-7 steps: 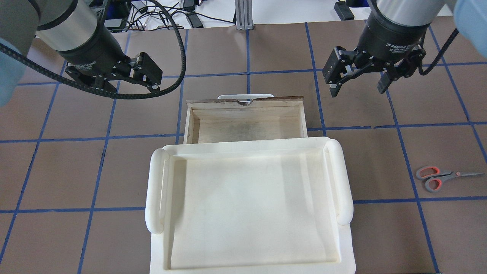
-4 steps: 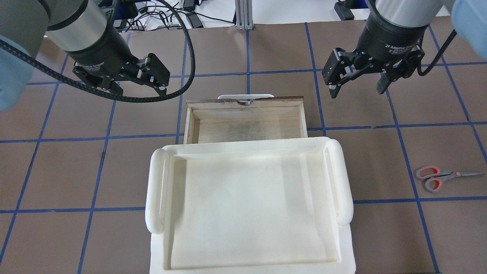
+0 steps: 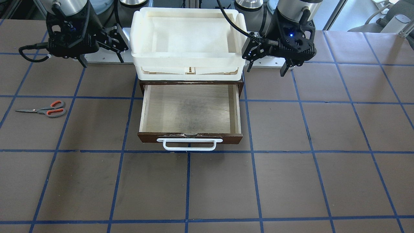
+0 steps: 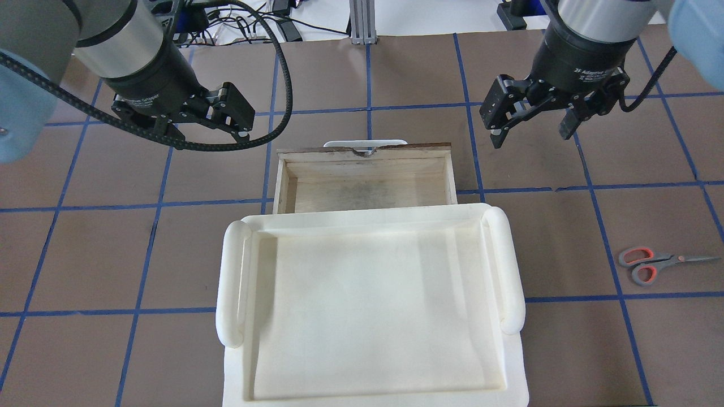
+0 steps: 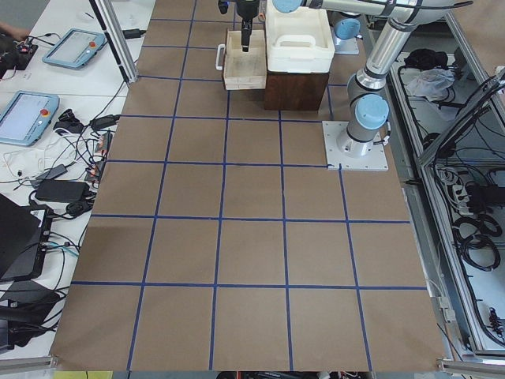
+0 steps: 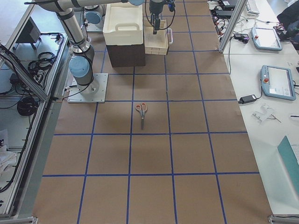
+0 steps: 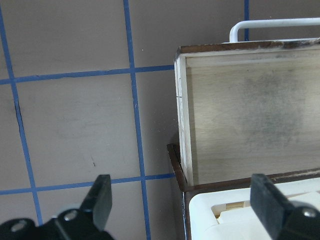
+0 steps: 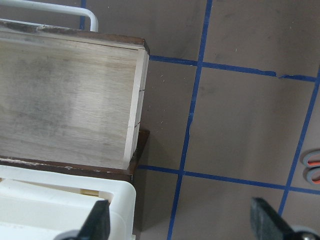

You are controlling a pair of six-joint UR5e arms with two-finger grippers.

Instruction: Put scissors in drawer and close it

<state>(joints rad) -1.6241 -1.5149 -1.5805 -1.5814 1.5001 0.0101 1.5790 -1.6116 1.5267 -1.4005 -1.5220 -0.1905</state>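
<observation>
The scissors lie flat on the brown table at the right, blades pointing right. They also show in the front view, the exterior right view and, as handle loops only, the right wrist view. The drawer is pulled open and empty, with its white handle on the far side. It also shows in the front view and both wrist views. My left gripper is open above the table, left of the drawer. My right gripper is open, right of the drawer and far from the scissors.
A large white tray sits on top of the dark cabinet that houses the drawer. Blue tape lines grid the brown table. Cables and tablets lie beyond the table's edges.
My left gripper has moved right, closer to the drawer's left front corner. My right gripper has barely shifted. Scissors and drawer have not moved.
</observation>
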